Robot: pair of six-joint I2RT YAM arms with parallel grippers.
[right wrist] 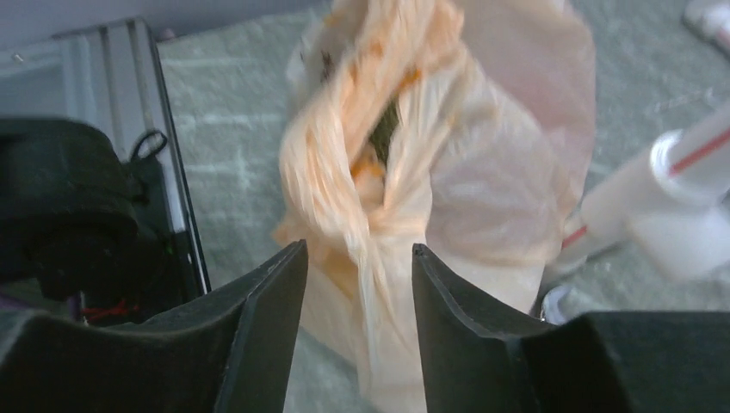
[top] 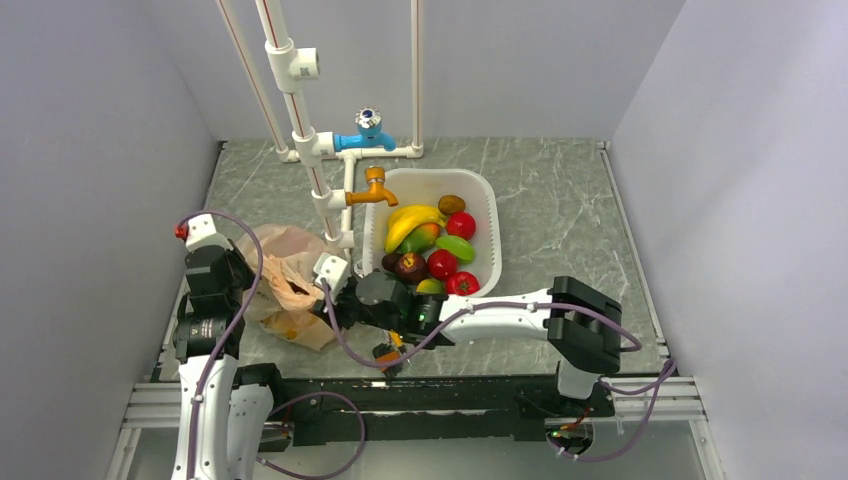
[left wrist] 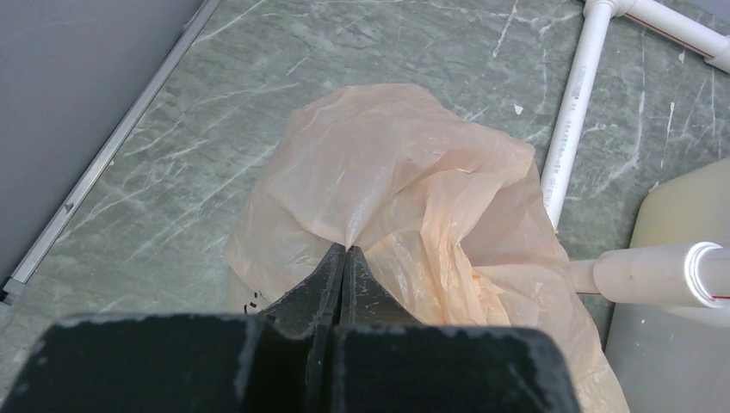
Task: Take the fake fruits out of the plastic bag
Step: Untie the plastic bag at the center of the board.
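The plastic bag [top: 285, 285] lies crumpled on the marble table left of the white basin, beige-tan with orange patches. My left gripper [left wrist: 346, 249] is shut on a pinch of the plastic bag [left wrist: 405, 189], pulling it into a peak. My right gripper [right wrist: 357, 254] is open, its fingers either side of a twisted fold of the plastic bag [right wrist: 430, 155]. A dark green patch [right wrist: 385, 129] shows in the bag's mouth; I cannot tell what it is. The grapes, the netted melon and the large red fruit are hidden.
The white basin [top: 490, 215] right of the bag holds a banana [top: 410, 222], small red tomatoes, green mangoes and dark fruit. White pipes with an orange tap [top: 372, 190] and a blue tap [top: 368, 130] stand just behind the bag. Grey walls close in left and right.
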